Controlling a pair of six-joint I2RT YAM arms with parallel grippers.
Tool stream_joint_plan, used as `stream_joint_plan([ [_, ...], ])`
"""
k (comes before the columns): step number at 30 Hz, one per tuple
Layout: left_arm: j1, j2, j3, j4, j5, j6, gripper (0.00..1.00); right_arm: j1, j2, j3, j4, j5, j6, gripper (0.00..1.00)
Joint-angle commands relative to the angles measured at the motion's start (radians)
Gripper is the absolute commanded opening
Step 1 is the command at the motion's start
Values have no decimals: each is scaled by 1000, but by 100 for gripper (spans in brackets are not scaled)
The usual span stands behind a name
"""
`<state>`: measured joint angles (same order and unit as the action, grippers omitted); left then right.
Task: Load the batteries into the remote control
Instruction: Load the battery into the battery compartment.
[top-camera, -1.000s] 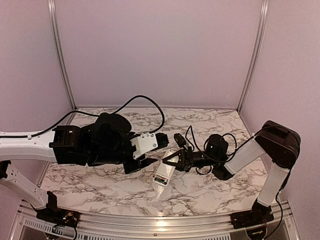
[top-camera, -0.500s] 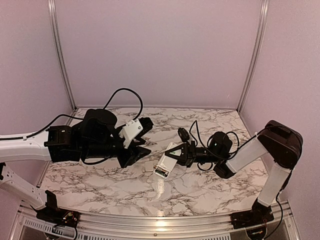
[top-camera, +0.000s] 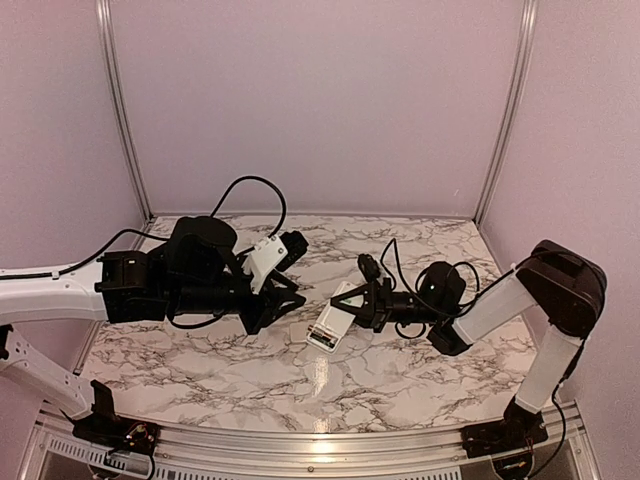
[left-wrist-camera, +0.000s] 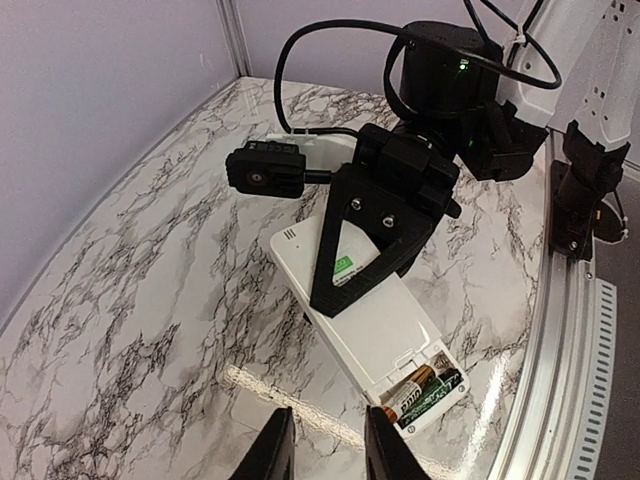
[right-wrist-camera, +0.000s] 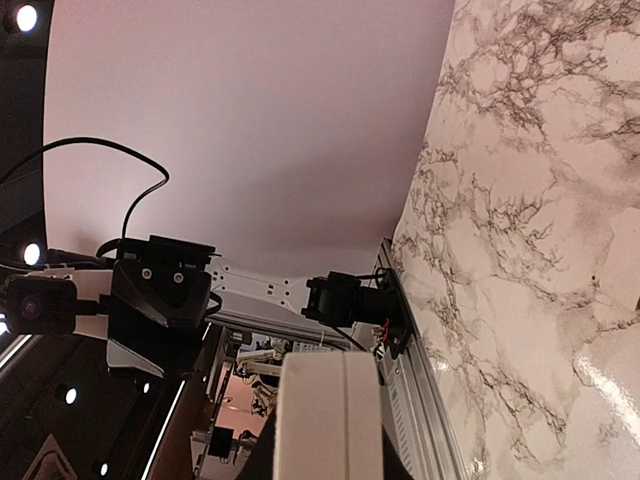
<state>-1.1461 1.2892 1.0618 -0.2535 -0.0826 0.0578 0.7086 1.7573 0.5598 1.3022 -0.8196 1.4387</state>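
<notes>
As the left gripper (left-wrist-camera: 325, 455) moves back toward the remote control, fingers narrowing yet empty, the batteries (left-wrist-camera: 425, 392) sit loaded in the remote control (left-wrist-camera: 375, 325), which the right gripper (left-wrist-camera: 372, 245) clamps.

**Change over the last second.** Your left gripper (top-camera: 292, 298) has drawn back leftward from the remote control (top-camera: 330, 325). Its fingertips were at the remote's near end before and now stand apart from it. Its jaws have narrowed, though a gap remains. Your right gripper (top-camera: 350, 305), clamped on the remote, has carried it slightly farther from the arm bases. The left arm's cable (top-camera: 250, 182) has swung left.
</notes>
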Motion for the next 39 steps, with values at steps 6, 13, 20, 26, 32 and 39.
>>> stream_joint_plan([
  [6,6,116,64,-109,-171,-36,18,-22,-176,32,-84,59,-229,0],
  [13,6,153,95,-122,-242,-32,14,-28,-202,36,-117,48,-233,0],
  [20,-21,189,145,-165,-341,-13,11,-29,-181,34,-128,54,-196,0],
  [26,-65,250,197,-200,-410,17,10,-29,-161,37,-130,51,-178,0],
  [32,-87,286,232,-214,-411,41,9,-29,-152,35,-123,49,-169,0],
  [39,-111,335,275,-241,-427,69,6,-29,-148,32,-124,48,-163,0],
])
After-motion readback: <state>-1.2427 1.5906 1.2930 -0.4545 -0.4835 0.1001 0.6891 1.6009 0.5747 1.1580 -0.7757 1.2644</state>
